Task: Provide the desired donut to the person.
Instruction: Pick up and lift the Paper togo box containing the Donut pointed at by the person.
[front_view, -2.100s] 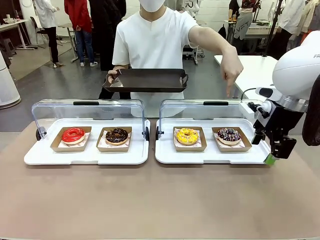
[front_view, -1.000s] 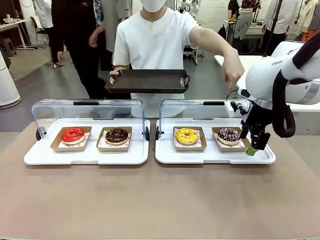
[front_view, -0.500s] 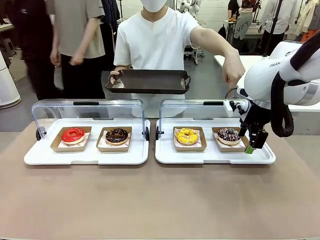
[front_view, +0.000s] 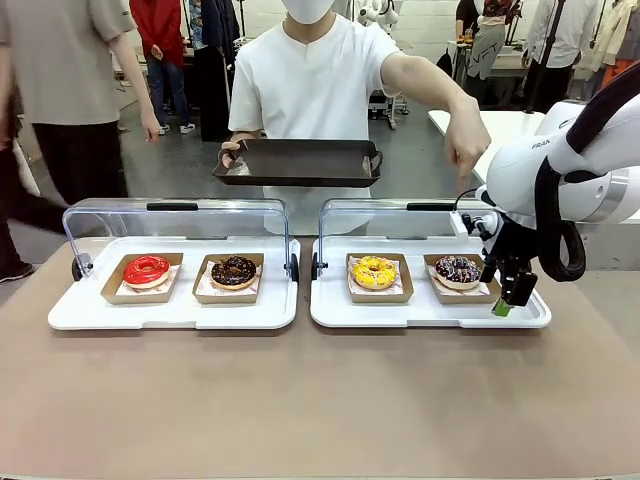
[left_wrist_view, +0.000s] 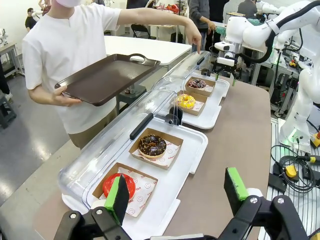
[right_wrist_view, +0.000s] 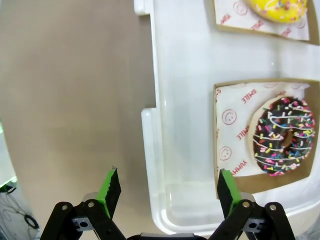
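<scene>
Desk (front_view: 300, 400), tan top. Two white display trays sit side by side, with clear covers (front_view: 400, 215) raised behind them.
- Left tray (front_view: 170, 318): red donut (front_view: 147, 269) and plain chocolate donut (front_view: 234, 270).
- Right tray (front_view: 430, 318): yellow donut (front_view: 374, 271) and, at the far right end, sprinkled chocolate donut (front_view: 458, 268).
- Each donut sits in an open brown cardboard box on a paper liner.

Person (front_view: 310, 80) stands at the far side. One hand (front_view: 228, 152) holds a dark serving tray (front_view: 298, 160) level. The pointing hand (front_view: 466, 150) aims its index finger straight down, above the right end of the right tray and over the sprinkled chocolate donut.

Right gripper (front_view: 508, 298) hangs at that tray's right end, just beside the sprinkled donut's box (right_wrist_view: 260, 184). Its jaws are released and wide. One green pad (right_wrist_view: 110, 190) is over bare desk, the other over the tray by the box corner, and the tray's rim lies between them.

Left gripper (left_wrist_view: 177, 187): jaws released and wide, grasping nothing, held above the desk at the red-donut end of the row.

Writing:
- The right arm (front_view: 560, 160) shell reads "FRAN"; the rest is hidden.
- The liner (right_wrist_view: 235, 130) under the sprinkled donut carries red print, "SMILE" and "YUMMY", with smiley faces.
- "SMILE" also appears on the yellow donut's liner.
</scene>
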